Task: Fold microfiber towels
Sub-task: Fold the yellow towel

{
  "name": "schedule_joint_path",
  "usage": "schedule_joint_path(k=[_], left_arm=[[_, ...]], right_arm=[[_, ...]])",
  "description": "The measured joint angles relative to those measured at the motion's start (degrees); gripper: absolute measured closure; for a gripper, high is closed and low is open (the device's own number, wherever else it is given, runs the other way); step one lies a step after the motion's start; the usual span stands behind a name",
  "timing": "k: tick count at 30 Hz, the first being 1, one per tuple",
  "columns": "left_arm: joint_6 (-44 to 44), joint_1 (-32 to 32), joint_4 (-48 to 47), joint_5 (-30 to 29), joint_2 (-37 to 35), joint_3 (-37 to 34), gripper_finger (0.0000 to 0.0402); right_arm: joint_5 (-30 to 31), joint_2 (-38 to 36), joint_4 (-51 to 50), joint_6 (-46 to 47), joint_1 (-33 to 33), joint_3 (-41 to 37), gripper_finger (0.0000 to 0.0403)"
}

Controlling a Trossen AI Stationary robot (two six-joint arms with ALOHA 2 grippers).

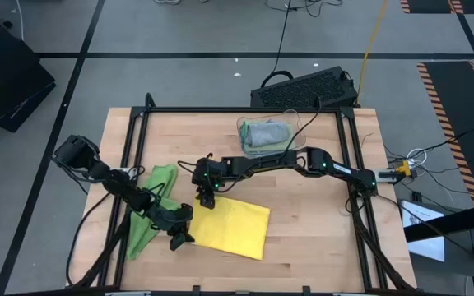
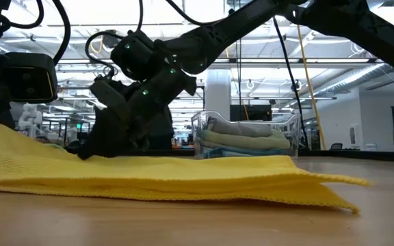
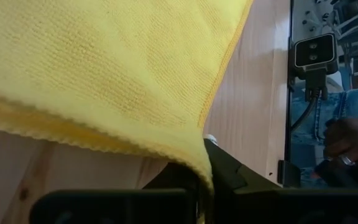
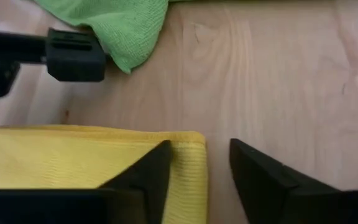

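The yellow towel (image 1: 235, 228) is folded in layers on the wooden table (image 1: 319, 230), near its front edge. One corner of it is pinched between the closed fingers of the left gripper (image 1: 177, 239). At the adjacent corner the right gripper (image 4: 199, 163) is set down with its fingers apart, one finger (image 4: 151, 167) on the cloth, the other on bare wood. A bright green towel (image 1: 146, 212) lies crumpled just beside the yellow towel. Behind it, a clear bin (image 1: 263, 135) holds folded towels.
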Motion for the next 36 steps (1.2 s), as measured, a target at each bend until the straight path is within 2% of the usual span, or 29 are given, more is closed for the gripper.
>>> schedule_joint_path(k=[5, 8, 11, 17, 20, 24, 28, 33, 36], left_arm=[[-0.42, -0.02, -1.24, 0.05, 0.02, 0.02, 0.0395], [-1.81, -0.04, -2.00, -0.10, -0.04, 0.04, 0.0395], [-3.88, -0.03, -2.59, -0.34, -0.68, 0.00, 0.0392], [-6.96, -0.04, -3.93, 0.52, -4.84, -0.42, 0.0394], [-4.71, 0.51, -3.18, 2.09, -8.49, -0.02, 0.0396], [-1.76, 1.93, -4.01, 4.81, -13.77, -0.02, 0.0396], [0.06, 3.56, -9.99, 4.83, -19.85, 0.11, 0.0398], [8.11, 7.03, -18.85, -1.63, -26.98, 0.16, 0.0398], [14.14, 10.60, -19.59, -3.37, -29.91, 0.15, 0.0398]], right_arm=[[-2.44, 0.20, 2.59, -1.23, 0.15, -0.46, 0.0345], [-6.65, 0.33, 2.34, 0.43, 0.13, -0.53, 0.0393], [-9.07, -0.15, 0.74, 2.13, -0.18, -0.61, 0.0393], [-7.61, -6.32, -7.48, 0.13, -1.92, -0.76, 0.0399], [-6.78, -10.46, -10.91, -2.17, -2.20, -0.57, 0.0401], [-6.32, -15.84, -20.19, -2.27, -1.91, -0.61, 0.0401], [-3.85, -22.39, -29.51, -1.99, -0.91, -0.59, 0.0402], [-1.38, -27.91, -33.20, 4.58, 1.10, -3.10, 0.0402], [2.37, -31.51, -33.41, 11.42, 3.02, -6.93, 0.0402]])
